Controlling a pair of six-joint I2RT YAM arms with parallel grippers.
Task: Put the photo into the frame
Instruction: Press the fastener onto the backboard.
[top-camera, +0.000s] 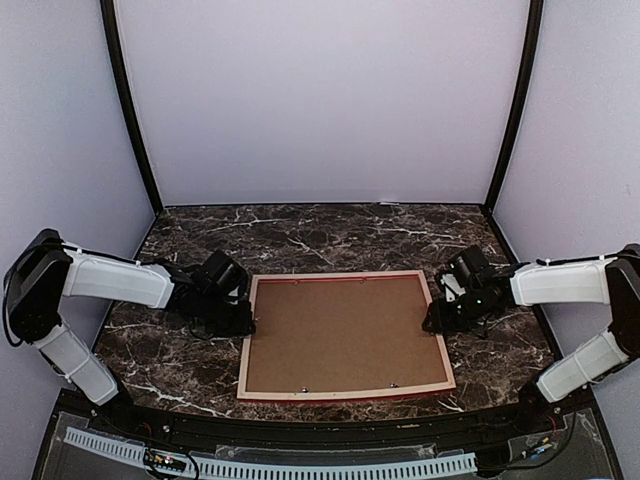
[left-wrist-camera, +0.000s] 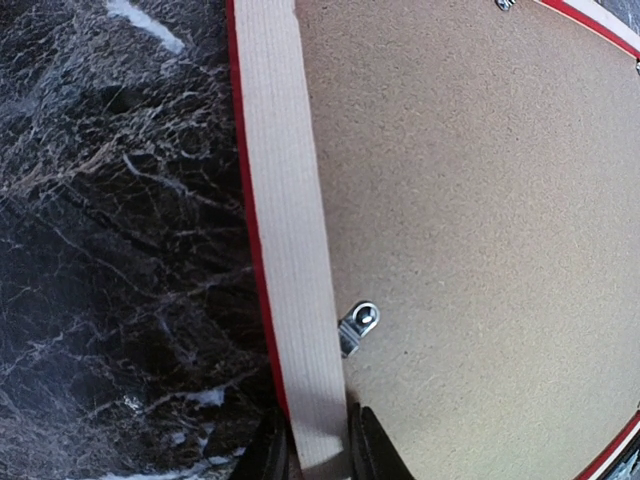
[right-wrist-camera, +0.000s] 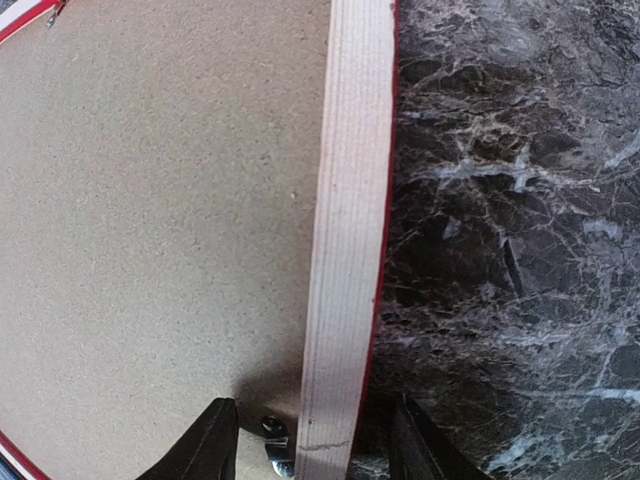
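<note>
Frame (top-camera: 345, 393): lay face down, backing board (top-camera: 340, 335) in.
Photo: hidden from you; perhaps under that board.
Left gripper (left-wrist-camera: 318, 450): pinched frame's left rail.
Right gripper (right-wrist-camera: 315, 440): spread astride right rail.
Risk: your one-sided lift could have twisted the frame.

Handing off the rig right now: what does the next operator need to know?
Left claw: looks pinched on the frame's left rail.
Right claw: open, straddling the right rail with gaps on both sides.
Frame lies face down on the marble table, with the brown backing board seated in it.
Photo: not visible; cannot tell whether it is under the board.
Left to do: confirm the photo is in and check the metal tab.
</note>
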